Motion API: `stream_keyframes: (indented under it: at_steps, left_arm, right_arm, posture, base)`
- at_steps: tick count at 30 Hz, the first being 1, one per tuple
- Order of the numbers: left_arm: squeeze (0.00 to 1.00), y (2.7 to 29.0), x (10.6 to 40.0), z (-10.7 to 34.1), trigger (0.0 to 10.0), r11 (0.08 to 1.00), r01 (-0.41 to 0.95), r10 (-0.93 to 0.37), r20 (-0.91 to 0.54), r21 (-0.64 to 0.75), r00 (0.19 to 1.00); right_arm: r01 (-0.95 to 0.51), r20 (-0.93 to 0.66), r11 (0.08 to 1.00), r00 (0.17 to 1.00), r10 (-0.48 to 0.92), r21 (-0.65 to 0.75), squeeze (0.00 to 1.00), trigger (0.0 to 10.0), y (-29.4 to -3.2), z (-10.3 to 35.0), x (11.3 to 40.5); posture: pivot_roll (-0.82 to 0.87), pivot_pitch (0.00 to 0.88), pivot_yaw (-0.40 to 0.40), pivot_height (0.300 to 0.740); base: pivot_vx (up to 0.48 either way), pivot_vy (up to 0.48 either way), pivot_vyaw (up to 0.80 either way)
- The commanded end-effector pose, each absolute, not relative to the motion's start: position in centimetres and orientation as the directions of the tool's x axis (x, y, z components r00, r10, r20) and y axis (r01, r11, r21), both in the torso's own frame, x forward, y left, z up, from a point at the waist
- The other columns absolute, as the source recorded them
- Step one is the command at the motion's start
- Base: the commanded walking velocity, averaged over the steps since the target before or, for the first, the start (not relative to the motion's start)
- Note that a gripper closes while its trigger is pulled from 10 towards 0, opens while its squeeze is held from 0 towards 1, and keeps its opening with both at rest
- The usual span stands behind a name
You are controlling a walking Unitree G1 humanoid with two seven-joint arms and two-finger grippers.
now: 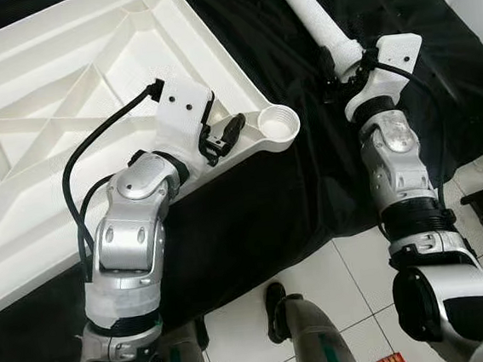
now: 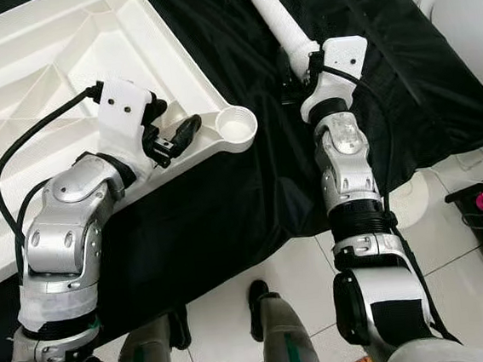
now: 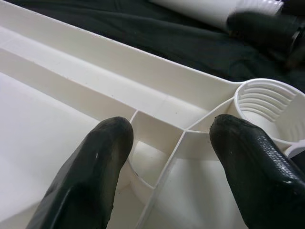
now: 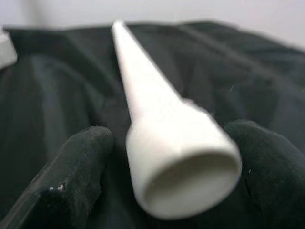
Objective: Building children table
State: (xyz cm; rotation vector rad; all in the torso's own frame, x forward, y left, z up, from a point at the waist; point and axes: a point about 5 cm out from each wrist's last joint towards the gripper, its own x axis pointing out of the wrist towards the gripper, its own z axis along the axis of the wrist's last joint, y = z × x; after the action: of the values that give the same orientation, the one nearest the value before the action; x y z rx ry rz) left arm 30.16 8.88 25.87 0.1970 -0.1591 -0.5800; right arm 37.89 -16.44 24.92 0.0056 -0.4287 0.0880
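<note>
A: Which step is this?
B: Fitting a leg. The right hand (image 1: 344, 70) is open around the table leg (image 1: 315, 15), which lies on the black cloth (image 1: 269, 195); the left hand (image 1: 224, 137), fingers apart, rests on the upturned tabletop (image 1: 56, 122).
A: Next?
B: Probably carrying the leg's threaded end to the corner socket (image 1: 275, 125).

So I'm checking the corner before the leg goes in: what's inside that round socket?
The socket holds only its moulded thread ridges; its bottom is in plain view.

My tabletop (image 1: 63, 104) is smooth, slightly glossy white plastic, same as the leg (image 1: 315, 15). Cloth (image 1: 292, 176) underneath is matt black fabric; floor tiles (image 1: 337, 283) are shiny; my fingers (image 3: 90, 176) look rubbery.
</note>
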Motion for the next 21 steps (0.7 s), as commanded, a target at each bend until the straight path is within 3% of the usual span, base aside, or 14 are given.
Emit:
stream_keyframes:
  at_steps: [1,8,21]
  left_arm:
    - [0.0,9.2,30.6,24.0,10.0,0.862,0.468,-0.479,0.009,0.193,0.878]
    - [0.0,9.3,30.5,24.1,10.0,0.868,0.458,-0.467,0.004,0.191,0.884]
    - [0.0,9.6,30.1,23.8,10.0,0.873,0.445,-0.451,-0.02,0.197,0.892]
  right_arm:
    - [-0.062,0.368,0.998,0.928,0.057,0.002,0.0,10.0,-16.6,23.5,37.7]
    - [0.002,0.308,1.0,0.951,-0.007,0.017,0.0,10.0,-17.2,21.9,37.5]
    - [-0.062,0.322,0.998,0.944,0.07,-0.033,0.0,10.0,-16.5,22.1,37.8]
  posture:
    - [0.07,0.422,-0.005,0.74]
    - [0.08,0.424,-0.004,0.74]
    - [0.1,0.435,-0.007,0.74]
  base:
    - [0.0,0.0,0.0]
    - [0.0,0.0,0.0]
    - [0.0,0.0,0.0]
